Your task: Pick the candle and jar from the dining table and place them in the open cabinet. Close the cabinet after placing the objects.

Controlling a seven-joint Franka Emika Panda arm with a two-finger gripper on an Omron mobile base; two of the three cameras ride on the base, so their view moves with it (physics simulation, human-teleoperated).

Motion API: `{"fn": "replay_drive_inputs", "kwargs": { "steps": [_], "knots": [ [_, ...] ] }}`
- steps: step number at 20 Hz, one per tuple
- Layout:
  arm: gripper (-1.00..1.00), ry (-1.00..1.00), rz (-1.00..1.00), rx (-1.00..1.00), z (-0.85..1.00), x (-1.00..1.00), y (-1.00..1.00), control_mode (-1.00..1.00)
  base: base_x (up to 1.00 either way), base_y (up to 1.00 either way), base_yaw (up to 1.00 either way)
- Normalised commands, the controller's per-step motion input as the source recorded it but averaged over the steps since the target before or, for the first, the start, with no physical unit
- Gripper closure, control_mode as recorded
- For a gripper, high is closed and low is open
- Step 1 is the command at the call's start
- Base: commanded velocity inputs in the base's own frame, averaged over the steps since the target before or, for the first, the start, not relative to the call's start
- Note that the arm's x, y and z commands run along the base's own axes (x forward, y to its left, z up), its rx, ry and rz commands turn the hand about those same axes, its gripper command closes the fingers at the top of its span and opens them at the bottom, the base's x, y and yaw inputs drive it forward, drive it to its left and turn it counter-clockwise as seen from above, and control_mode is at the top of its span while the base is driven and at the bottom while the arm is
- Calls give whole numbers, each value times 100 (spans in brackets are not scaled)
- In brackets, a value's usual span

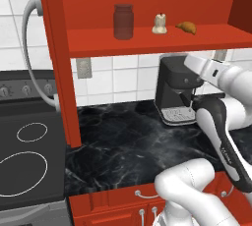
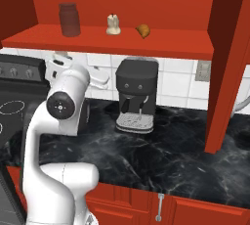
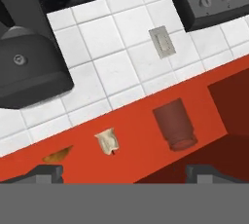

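Observation:
The red cabinet (image 1: 98, 45) hangs open over the counter. On its bottom board the dark glass jar (image 1: 123, 21) stands upright at the left. The small cream candle (image 1: 159, 23) stands to its right, apart from it. From the other side the jar (image 2: 70, 19) and candle (image 2: 113, 24) keep that order. The hand view is rolled over: my gripper (image 3: 125, 174) is open and empty, with the jar (image 3: 175, 125) and candle (image 3: 107, 141) just beyond its dark fingertips (image 3: 48, 172). The dining table is out of view.
A croissant (image 1: 186, 27) lies right of the candle. A black coffee machine (image 1: 177, 90) stands on the black marble counter (image 1: 123, 146) under the cabinet. A stove (image 1: 29, 146) is at the left. The open doors (image 1: 54, 58) (image 2: 229, 62) jut out on both sides.

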Motion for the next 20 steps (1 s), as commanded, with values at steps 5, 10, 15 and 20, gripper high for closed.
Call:
{"fn": "replay_drive_inputs", "kwargs": {
  "steps": [5,10,15,20],
  "knots": [
    [-100,-10,5,0,0,0,-26,-100,0,0,0],
    [-100,-4,7,5,-3,4,-24,-100,0,0,0],
    [-100,-1,11,9,-11,5,-20,-100,0,0,0],
    [-100,-1,16,10,-18,15,-18,-100,0,0,0]
  ]
}}
